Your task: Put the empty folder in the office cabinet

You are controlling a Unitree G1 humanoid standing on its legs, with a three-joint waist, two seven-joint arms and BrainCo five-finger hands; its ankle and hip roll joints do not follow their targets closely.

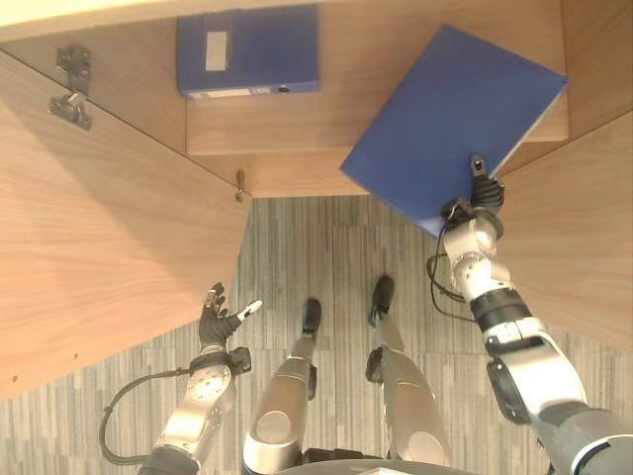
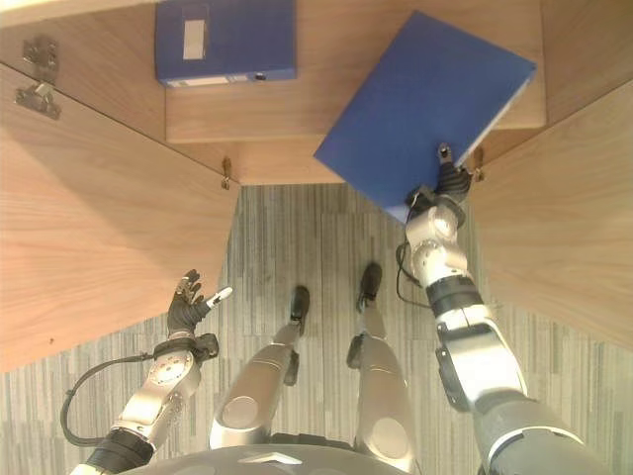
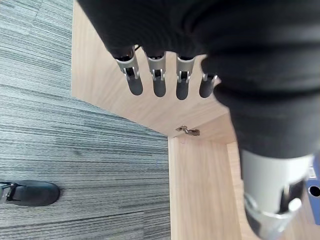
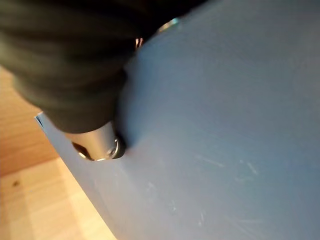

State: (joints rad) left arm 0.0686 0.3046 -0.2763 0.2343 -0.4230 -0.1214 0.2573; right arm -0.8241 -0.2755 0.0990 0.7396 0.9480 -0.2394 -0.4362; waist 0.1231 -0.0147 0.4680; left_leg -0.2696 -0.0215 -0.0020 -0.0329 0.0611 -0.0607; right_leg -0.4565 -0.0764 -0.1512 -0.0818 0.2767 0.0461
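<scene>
The empty folder (image 1: 445, 119) is a flat blue binder, held tilted over the front right edge of the cabinet shelf (image 1: 287, 134). My right hand (image 1: 483, 193) is shut on its near corner, thumb on top, and the other fingers are hidden beneath. In the right wrist view the thumb (image 4: 97, 142) presses on the folder's blue cover (image 4: 225, 125). My left hand (image 1: 216, 319) hangs low beside the left door, open, with straight fingers (image 3: 159, 82) and nothing in it.
A second blue folder (image 1: 247, 49) lies at the back left of the shelf. The cabinet's left door (image 1: 99, 237) and right door (image 1: 579, 237) stand open on either side. Grey striped carpet (image 1: 326, 257) lies between them.
</scene>
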